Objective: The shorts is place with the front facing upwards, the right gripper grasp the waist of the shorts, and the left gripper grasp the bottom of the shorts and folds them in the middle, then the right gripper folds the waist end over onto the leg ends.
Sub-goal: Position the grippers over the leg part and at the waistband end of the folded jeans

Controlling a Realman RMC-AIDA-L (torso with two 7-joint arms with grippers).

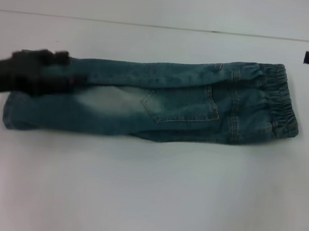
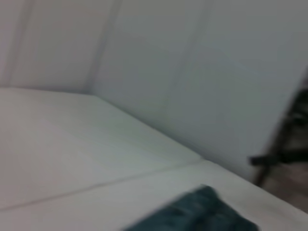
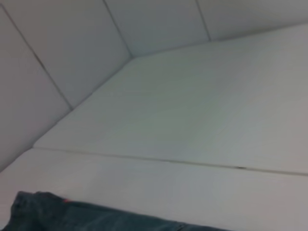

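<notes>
Shorts (image 1: 161, 102) folded lengthwise on white table (image 1: 145, 192).

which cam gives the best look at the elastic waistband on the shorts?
Head view. The waistband shows whole there, gathered, at the robot's right end of the shorts, which lie folded lengthwise on the table. The right wrist view catches only a strip of denim at its edge; the left wrist view only a blurred denim corner.
</notes>
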